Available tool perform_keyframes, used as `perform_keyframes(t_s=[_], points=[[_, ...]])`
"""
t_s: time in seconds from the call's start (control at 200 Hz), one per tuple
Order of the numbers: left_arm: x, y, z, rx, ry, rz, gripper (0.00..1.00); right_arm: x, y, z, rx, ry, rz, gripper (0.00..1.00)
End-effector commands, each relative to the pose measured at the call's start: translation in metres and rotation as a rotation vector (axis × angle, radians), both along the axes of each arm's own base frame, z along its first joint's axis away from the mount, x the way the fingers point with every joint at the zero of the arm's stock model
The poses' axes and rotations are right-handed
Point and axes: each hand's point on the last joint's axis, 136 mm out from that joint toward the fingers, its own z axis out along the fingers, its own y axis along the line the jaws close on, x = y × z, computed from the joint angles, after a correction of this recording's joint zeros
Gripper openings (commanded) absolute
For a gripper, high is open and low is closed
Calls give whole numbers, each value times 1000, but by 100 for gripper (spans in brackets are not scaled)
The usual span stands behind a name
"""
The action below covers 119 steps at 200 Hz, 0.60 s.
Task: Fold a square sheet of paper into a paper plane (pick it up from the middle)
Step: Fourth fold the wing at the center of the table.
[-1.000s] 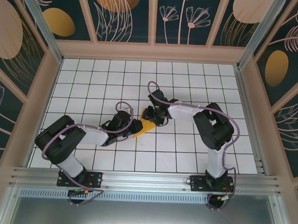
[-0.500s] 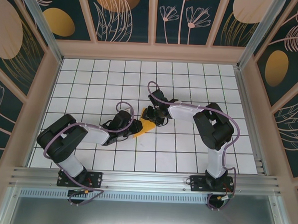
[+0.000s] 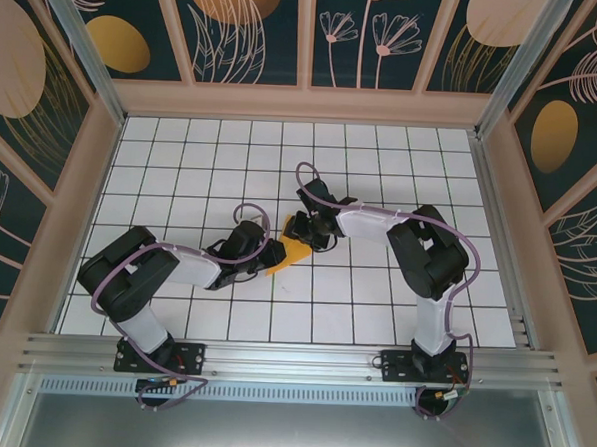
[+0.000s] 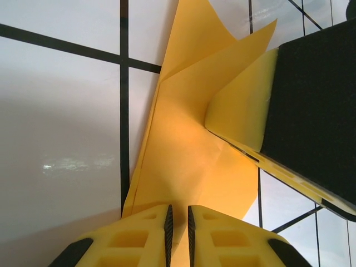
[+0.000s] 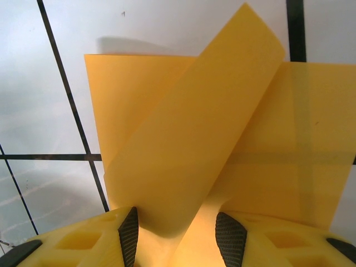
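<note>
The square sheet of paper, orange-yellow and creased with folded flaps, lies on the tiled floor between the two grippers. My left gripper is at its left edge. In the left wrist view its jaws are nearly together, not yet closed on the sheet. My right gripper is at the sheet's far edge. In the right wrist view its pads stand apart, with a curled flap of the sheet rising between them. One right finger rests against the sheet in the left wrist view.
White tiled floor with black grid lines, enclosed by wooden-framed patterned walls. A metal rail runs along the near edge by the arm bases. Both arms reach inward and meet near the middle.
The left arm's elbow has shifted slightly to the right. The grippers and the paper stay where they were.
</note>
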Motion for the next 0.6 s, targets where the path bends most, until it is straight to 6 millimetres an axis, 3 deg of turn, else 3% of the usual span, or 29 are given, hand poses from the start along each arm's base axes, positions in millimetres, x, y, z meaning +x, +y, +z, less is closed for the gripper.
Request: perform_keyframes(t_s=[0.0,0.2,0.32,0.445,0.59], points=[[0,7,-12,50,24,14,19,-56,-74,-103,-319,237,-43,49],[-1,11,-17,69,38,25,19,-54,-71,-101,-308,233,-37,50],[-4,15,-24,86,56,30,17,-46,-62,-89,-272,214,-24,50],[-9,18,-31,95,76,33,14,-24,-43,-56,-193,135,1,50],[-16,24,-38,104,96,36,11,9,-24,10,-72,-26,29,53]])
